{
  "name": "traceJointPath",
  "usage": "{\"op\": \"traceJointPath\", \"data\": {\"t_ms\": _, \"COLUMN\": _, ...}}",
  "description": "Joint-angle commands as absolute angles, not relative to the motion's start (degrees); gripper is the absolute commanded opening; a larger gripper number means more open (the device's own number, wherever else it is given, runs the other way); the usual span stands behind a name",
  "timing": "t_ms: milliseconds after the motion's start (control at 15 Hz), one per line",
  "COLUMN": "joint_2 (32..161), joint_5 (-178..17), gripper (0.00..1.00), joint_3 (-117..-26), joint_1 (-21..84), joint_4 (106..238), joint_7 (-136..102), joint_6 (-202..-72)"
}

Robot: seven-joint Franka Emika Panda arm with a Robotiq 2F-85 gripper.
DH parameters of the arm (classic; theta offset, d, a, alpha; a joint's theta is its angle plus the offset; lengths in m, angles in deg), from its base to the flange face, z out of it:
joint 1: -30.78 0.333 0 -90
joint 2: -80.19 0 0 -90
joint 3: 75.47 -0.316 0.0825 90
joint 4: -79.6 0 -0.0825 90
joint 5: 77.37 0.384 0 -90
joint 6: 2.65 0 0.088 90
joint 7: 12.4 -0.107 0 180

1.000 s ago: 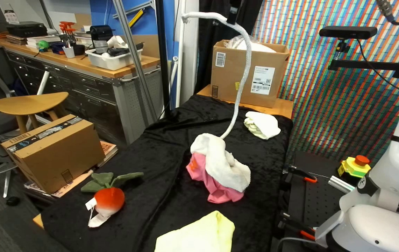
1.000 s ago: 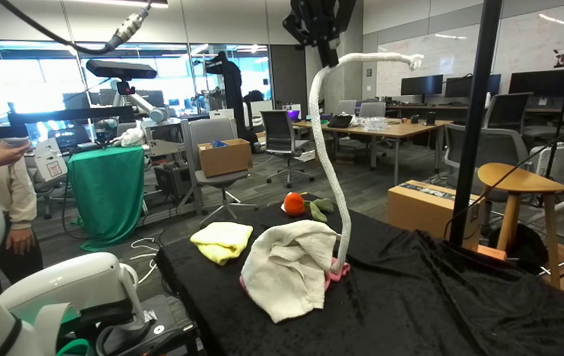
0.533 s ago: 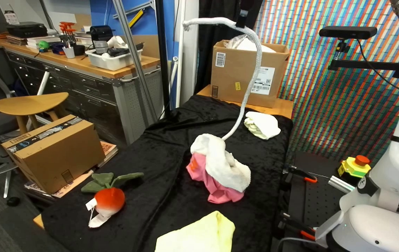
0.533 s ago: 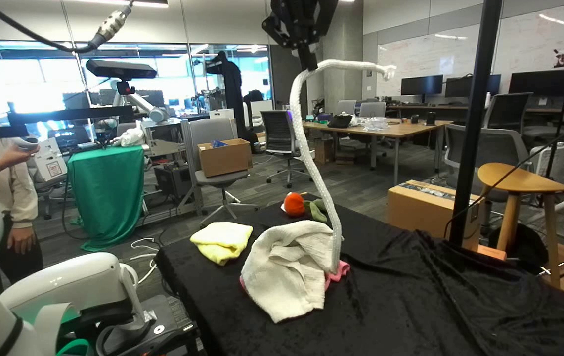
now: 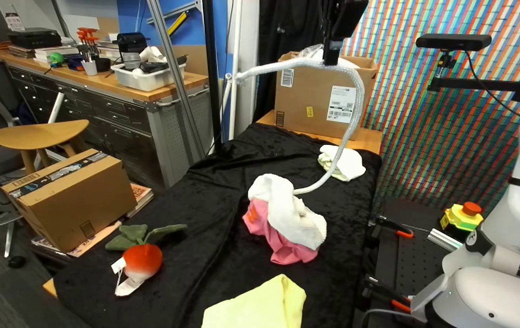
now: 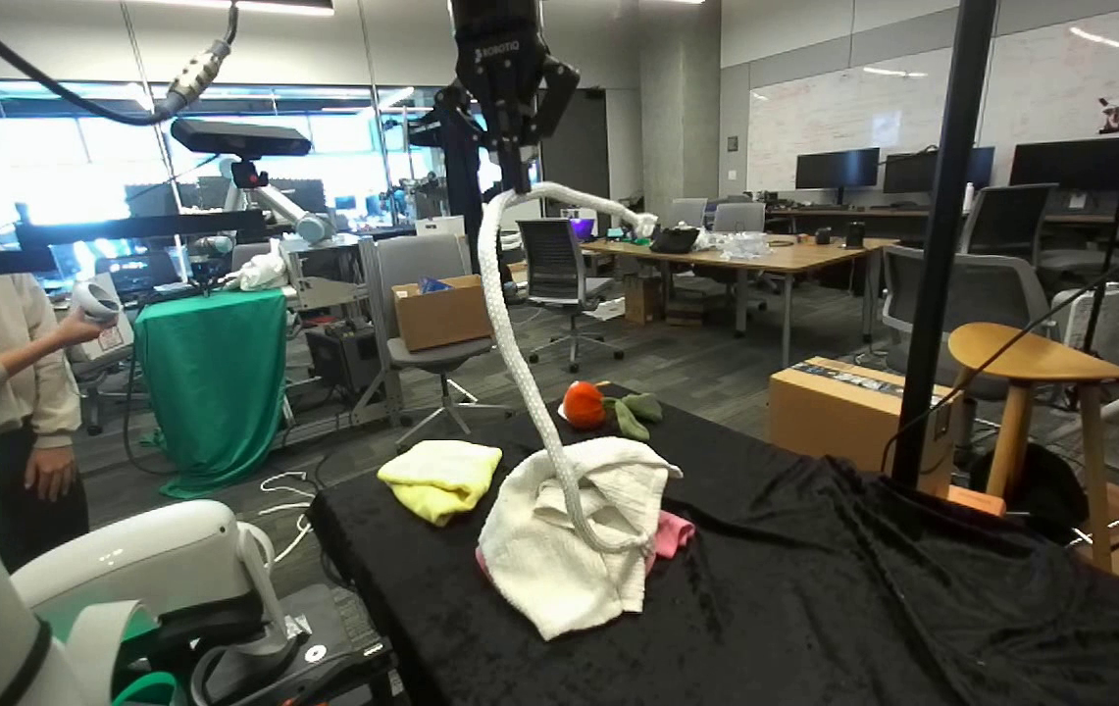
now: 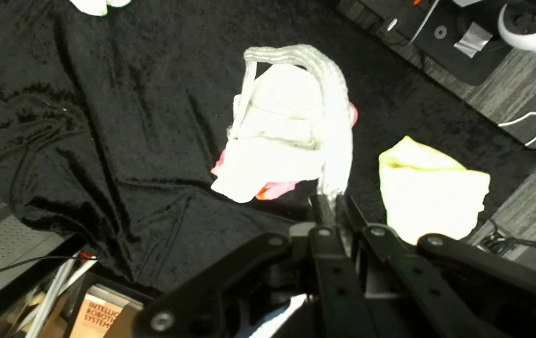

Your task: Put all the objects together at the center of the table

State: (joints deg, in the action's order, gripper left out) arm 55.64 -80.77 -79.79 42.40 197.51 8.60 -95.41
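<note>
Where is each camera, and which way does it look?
An exterior view sits higher than the black table, nearest the yellow cloth, facing a far cardboard box; white arm right, tool up top.
An exterior view, also higher, looks past the white cloth to the red-orange toy and whiteboard; arm and part of a person left, tool up top.
Wrist view rides on the arm, looking down at the table; the tool pokes in from below.
Both exterior views share the toy and the white rope the tool holds.
</note>
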Motion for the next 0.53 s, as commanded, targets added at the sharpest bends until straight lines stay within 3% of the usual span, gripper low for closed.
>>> {"op": "traceJointPath", "data": {"t_ms": 0, "joint_2": 57.5, "joint_5": -80.5, "gripper": 0.02, "joint_3": -82.8, "joint_1": 44.2, "joint_4": 198.1, "joint_7": 8.4, "joint_6": -94.6}}
{"op": "traceJointPath", "data": {"t_ms": 467, "joint_2": 66.2, "joint_5": -81.1, "gripper": 0.02, "joint_3": -89.1, "joint_1": 46.2, "joint_4": 197.6, "joint_7": 2.2, "joint_6": -97.0}}
